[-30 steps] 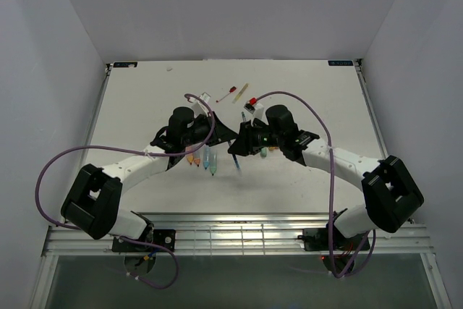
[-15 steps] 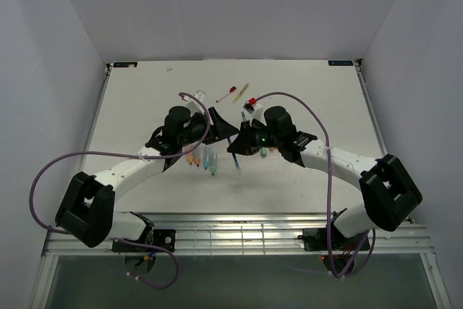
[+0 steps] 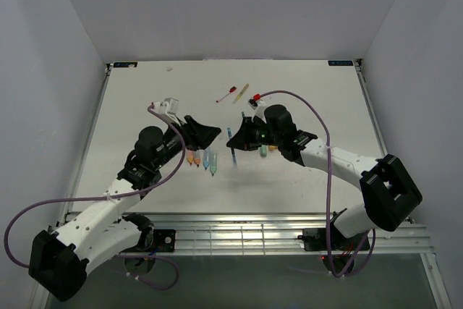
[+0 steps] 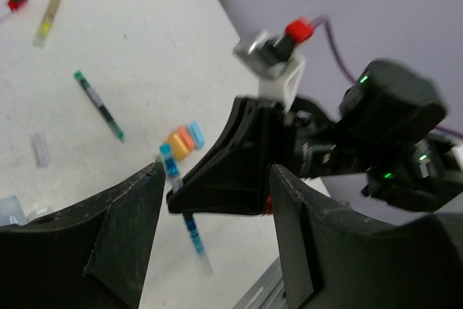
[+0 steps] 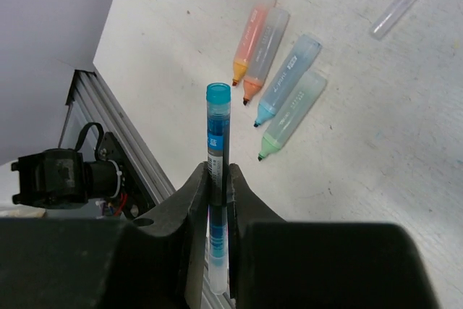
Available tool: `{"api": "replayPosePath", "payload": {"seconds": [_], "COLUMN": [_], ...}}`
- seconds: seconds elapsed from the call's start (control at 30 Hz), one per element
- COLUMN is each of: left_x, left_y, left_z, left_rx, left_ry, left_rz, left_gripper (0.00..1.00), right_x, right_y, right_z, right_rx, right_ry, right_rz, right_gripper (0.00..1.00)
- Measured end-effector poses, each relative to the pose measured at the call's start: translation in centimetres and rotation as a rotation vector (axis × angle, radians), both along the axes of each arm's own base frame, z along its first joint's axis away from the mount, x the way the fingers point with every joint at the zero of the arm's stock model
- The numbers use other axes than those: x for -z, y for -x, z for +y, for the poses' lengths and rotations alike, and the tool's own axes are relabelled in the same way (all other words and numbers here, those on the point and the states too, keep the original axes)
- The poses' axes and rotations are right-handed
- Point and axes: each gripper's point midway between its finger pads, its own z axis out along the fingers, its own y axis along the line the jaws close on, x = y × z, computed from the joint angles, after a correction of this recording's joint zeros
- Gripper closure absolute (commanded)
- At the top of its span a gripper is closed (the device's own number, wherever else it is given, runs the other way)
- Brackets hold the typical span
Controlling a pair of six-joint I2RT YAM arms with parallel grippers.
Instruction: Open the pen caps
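Closest in, the right jaws were pinched shut on the blue pen (image 5: pixel 216 151). They gripped its barrel about midway, with its long axis running crosswise to them. Its clear cap sat on the end toward the front rail, to the side of the tips, apparently still on. The blue tail end stuck out on the other side of the grip.

Ahead of that, the left jaws stood wide and empty, facing the right jaws across a gap and touching neither pen nor cap. From them the cap lay ahead and lower down, and the pen crossed their line steeply rather than pointing at them. As the only free pair, they looked best placed to take the cap, closing across it and pulling along the barrel's axis.

Farther off, below both pairs, four uncapped highlighters (image 5: pixel 289 77) lay side by side on the tabletop (image 5: pixel 376 150).
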Motion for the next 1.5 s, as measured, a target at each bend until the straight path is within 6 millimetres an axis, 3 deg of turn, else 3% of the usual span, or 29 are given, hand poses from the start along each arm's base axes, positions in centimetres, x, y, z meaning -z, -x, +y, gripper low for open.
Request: {"api": "replayPosePath", "payload": {"seconds": [0.17, 0.23, 0.57, 0.97, 1.13, 1.5], "left_x": [7.6, 8.8, 7.3, 9.1, 9.4, 10.0], "left_y": [1.6, 2.3, 3.9, 4.9, 5.1, 4.8], "left_z": [-1.2, -1.4, -2.8, -3.4, -3.7, -3.8], "left_rx": [0.109, 0.143, 0.277, 0.336, 0.355, 0.347], "left_ry": [-0.078, -0.092, -0.051, -0.054, -0.049, -0.031], "left_rz": [0.149, 0.173, 0.090, 0.131, 0.145, 0.187], "left_gripper": [0.34, 0.35, 0.38, 0.43, 0.55, 0.98], "right_x": [-2.7, -3.7, -4.4, -5.9, -6.3, -6.2], "right_y": [-0.7, -0.8, -1.1, -1.5, -1.8, -1.9], "right_z": [1.2, 1.7, 3.0, 3.6, 3.9, 4.0], "right_rx": [0.004, -0.002, -0.012, -0.015, -0.015, -0.016], "right_ry": [-0.081, -0.114, -0.184, -0.222, -0.232, -0.239], "right_rz": [-0.007, -0.008, 0.038, 0.030, 0.023, 0.036], "right_gripper": [0.92, 0.92, 0.92, 0.92, 0.92, 0.92]}}
